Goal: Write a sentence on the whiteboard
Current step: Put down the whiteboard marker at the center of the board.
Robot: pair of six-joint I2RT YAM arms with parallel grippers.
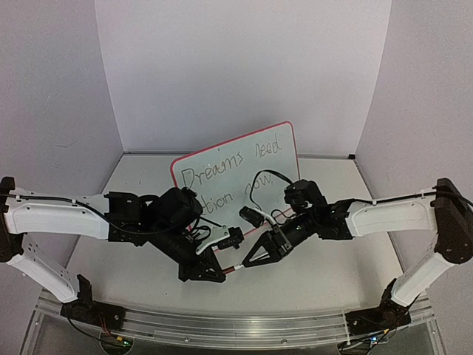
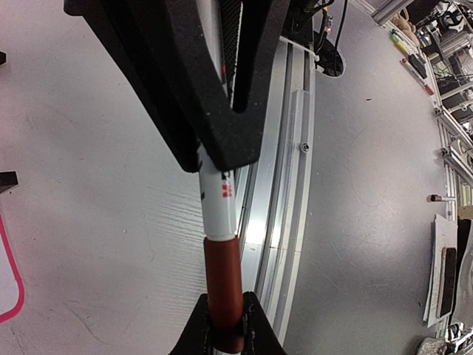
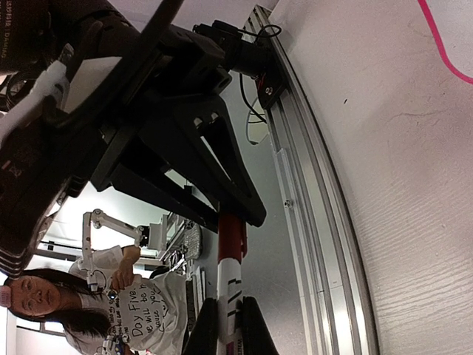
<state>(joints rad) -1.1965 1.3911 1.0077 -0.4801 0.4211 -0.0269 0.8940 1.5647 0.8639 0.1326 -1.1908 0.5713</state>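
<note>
Just beyond the aluminium rail (image 1: 222,325) at the bench's (image 1: 332,274) near edge, the two claws meet over a marker pen (image 2: 219,207): the left claw (image 2: 225,336) pinches its red cap (image 2: 223,274), the right claw (image 3: 225,333) is pressed tight on the white barrel. Farther back, mid-bench, the red-framed whiteboard (image 1: 214,157) stands tilted, its sentence (image 1: 233,174) reading "Dreams need" above a second line (partly hidden behind the arms).
</note>
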